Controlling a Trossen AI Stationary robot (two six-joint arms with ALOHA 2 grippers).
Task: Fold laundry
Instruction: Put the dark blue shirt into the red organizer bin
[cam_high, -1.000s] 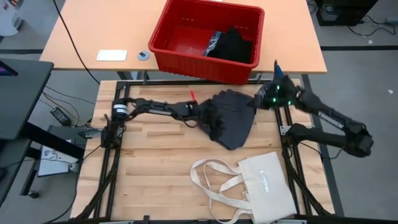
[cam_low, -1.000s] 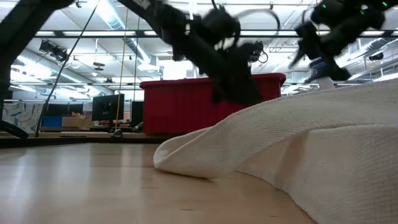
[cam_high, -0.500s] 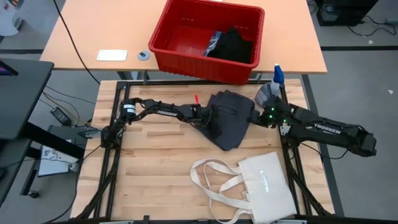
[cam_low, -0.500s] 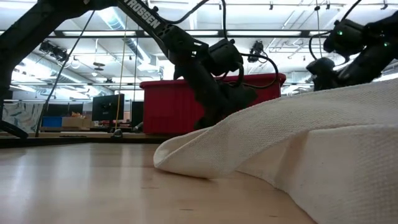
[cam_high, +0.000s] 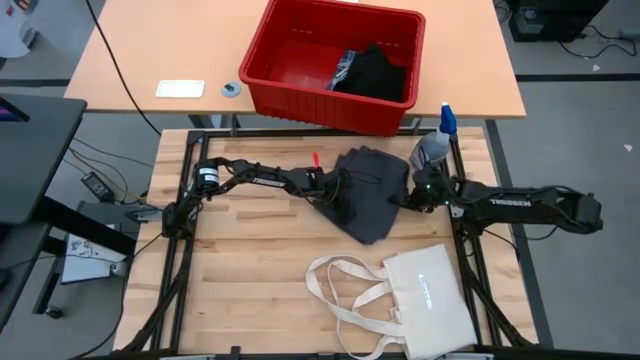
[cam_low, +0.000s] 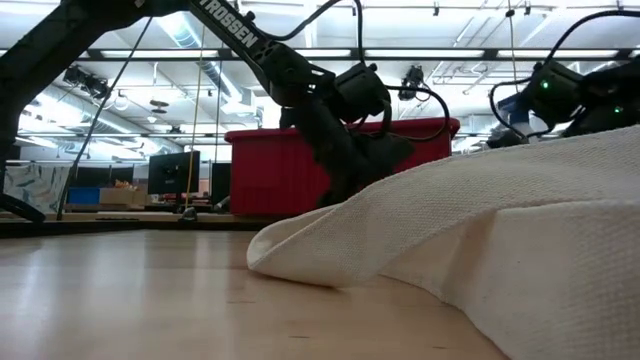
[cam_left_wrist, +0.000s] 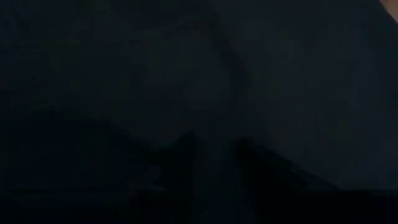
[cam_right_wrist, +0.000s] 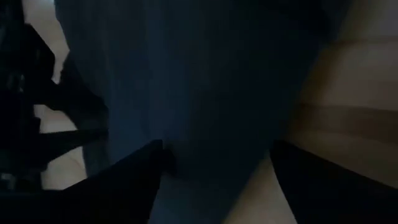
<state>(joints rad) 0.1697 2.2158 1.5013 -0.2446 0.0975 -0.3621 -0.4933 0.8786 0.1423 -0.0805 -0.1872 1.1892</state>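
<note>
Dark grey garment (cam_high: 368, 192) lies crumpled at frame centre on table (cam_high: 250, 270), below red bin (cam_high: 290, 80). Left gripper (cam_high: 335, 190) at its left edge, pinching cloth. Right gripper (cam_high: 408, 196) at its right edge, fingers (cam_right_wrist: 124, 180) spread around the cloth.

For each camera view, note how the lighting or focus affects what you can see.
High view: evenly lit, dark grey garment clear. Low view: tote bag looms close, bright ceiling lights behind. Left wrist view: almost black, pressed into cloth. Right wrist view: dim, dark fingers silhouetted over the garment.
</note>
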